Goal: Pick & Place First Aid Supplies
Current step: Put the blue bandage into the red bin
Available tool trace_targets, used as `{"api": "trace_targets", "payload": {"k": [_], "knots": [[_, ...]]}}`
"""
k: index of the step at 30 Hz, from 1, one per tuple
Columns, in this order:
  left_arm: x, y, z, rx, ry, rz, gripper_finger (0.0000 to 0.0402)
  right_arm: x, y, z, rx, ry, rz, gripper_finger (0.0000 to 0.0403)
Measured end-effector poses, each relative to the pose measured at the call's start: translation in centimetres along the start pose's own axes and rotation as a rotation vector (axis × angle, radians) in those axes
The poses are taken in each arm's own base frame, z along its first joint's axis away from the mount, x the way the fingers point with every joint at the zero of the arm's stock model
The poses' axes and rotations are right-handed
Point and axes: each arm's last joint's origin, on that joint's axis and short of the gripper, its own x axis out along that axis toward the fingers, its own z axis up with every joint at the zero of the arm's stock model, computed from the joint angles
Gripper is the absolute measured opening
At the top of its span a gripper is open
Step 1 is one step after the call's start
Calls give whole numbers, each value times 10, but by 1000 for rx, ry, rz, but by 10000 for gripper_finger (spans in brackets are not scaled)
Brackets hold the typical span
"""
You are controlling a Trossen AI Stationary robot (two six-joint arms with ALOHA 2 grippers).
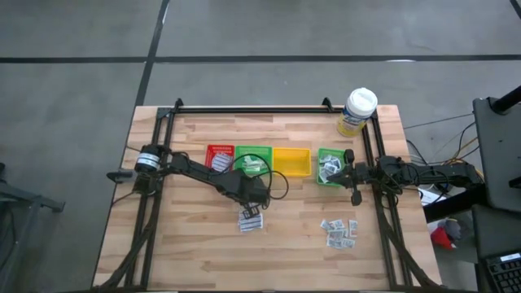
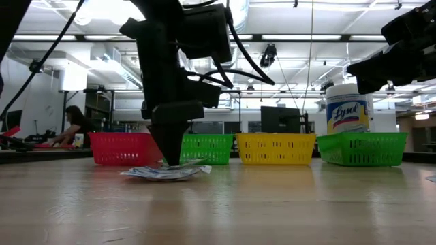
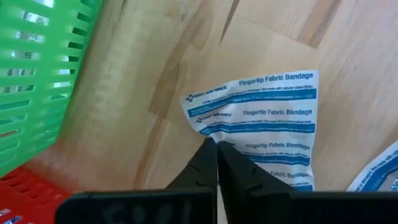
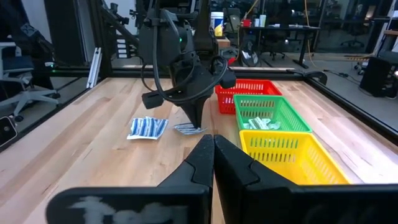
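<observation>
The table carries four trays in a row across its middle: one red tray, one green tray, one yellow tray and a second green tray set a little apart toward the right arm, probably so each kind of supply gets its own bin. One tub stands at the far right corner, out of the working area.

The left gripper is down on the table just in front of the first green tray, its fingers pressed together and pinching the edge of a bandage packet, which lies flat on the wood; a thin packet likely has to be nipped by its rim. A second blue-striped packet lies just beside it. A cluster of smaller sachets waits well apart, near the right front. The right gripper hovers by the second green tray, fingers closed on nothing.
</observation>
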Motion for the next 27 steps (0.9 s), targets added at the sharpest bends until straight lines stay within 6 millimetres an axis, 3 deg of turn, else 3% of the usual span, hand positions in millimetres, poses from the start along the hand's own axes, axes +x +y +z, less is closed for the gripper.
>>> {"api": "trace_targets", "payload": {"k": [10, 17, 21, 27], "knots": [[-7, -1, 6, 44, 2, 7, 1, 0, 0, 0, 0, 1, 0, 8], [-36, -3, 14, 77, 38, 71, 0, 0, 0, 0, 0, 0, 0, 8], [-56, -13, 17, 199, 23, 57, 0, 0, 0, 0, 0, 1, 0, 8], [-70, -42, 12, 552, -84, 18, 0, 0, 0, 0, -3, 1, 0, 8]]}}
